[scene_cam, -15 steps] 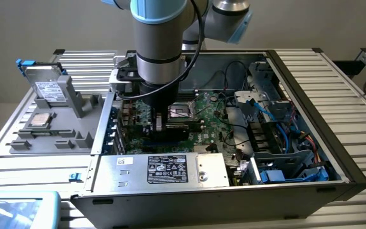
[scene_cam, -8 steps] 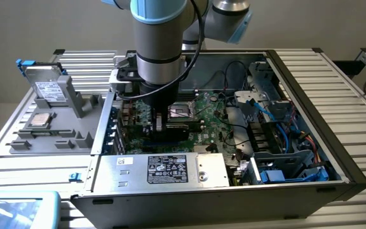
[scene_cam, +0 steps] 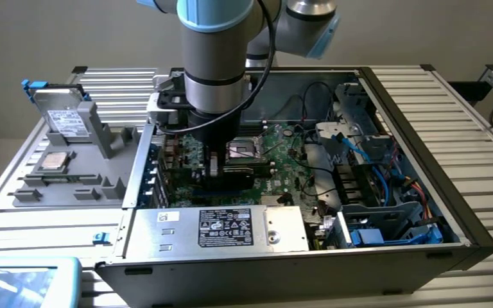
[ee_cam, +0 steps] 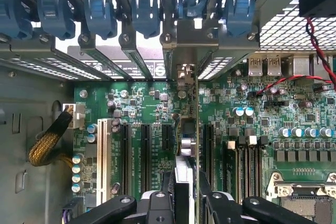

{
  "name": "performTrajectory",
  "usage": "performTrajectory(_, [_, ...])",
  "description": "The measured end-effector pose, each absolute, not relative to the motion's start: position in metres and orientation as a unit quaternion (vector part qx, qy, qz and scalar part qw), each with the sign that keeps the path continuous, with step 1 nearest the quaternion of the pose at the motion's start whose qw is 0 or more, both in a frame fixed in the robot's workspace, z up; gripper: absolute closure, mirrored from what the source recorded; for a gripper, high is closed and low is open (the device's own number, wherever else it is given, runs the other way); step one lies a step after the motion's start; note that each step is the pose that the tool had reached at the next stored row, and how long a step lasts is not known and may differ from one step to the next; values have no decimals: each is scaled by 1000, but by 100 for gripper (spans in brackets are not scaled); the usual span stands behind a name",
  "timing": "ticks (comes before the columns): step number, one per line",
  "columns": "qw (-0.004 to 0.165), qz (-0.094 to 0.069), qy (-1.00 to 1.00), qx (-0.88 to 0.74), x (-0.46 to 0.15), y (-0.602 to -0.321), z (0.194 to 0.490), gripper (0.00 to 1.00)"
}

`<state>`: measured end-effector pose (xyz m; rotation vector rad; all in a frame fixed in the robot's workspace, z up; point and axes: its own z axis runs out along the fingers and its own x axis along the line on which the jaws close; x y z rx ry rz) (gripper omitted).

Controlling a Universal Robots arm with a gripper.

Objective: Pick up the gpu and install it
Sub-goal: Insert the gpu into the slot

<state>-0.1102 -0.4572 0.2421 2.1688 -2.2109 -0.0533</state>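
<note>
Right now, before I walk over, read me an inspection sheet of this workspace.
Surface: slatted metal table, open computer case on it.
Job's things: gpu upright, edge-on over the motherboard slots; seating unclear.
Clutter: hard drive standing in grey fixture.
Grippers: pincer shut on the gpu.
Cables: blue cables inside case; black cable on arm.
Surroundings: plain wall behind.
</note>
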Motion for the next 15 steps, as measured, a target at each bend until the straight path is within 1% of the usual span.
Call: performTrajectory(15, [21, -16, -713, 701, -109, -457, 241, 72])
